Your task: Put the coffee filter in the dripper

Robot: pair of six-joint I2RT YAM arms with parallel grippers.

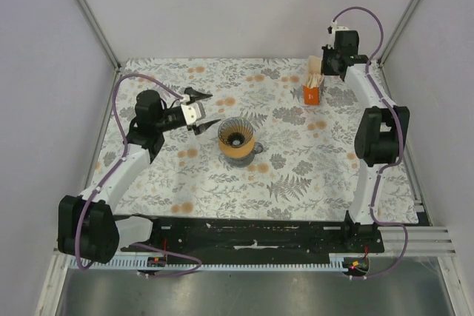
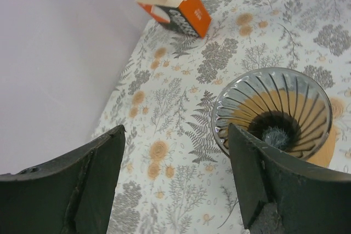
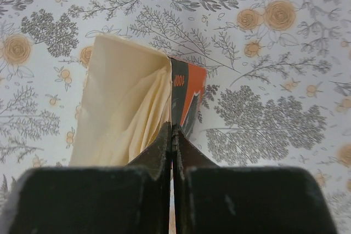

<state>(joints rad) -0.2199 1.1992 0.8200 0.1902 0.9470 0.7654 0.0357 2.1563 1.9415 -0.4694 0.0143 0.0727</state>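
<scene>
The dripper (image 1: 237, 138), a grey ribbed see-through cone on a tan collar, stands mid-table; the left wrist view shows its rim (image 2: 274, 116) beside my right-hand finger. My left gripper (image 1: 204, 111) hovers open just left of it, nothing between its fingers (image 2: 175, 135). My right gripper (image 1: 329, 66) is over the orange carton (image 1: 312, 92) at the back right. Its jaws (image 3: 173, 127) are pressed together at the seam between the cream papers (image 3: 120, 102) and the carton wall (image 3: 189, 94). A single coffee filter cannot be told apart from that stack, nor whether one is pinched.
The floral tablecloth (image 1: 296, 175) covers the table, with white walls at the left, back and right. The carton (image 2: 184, 15) stands close to the back edge. Both arm bases sit on the black rail (image 1: 252, 238) at the near edge.
</scene>
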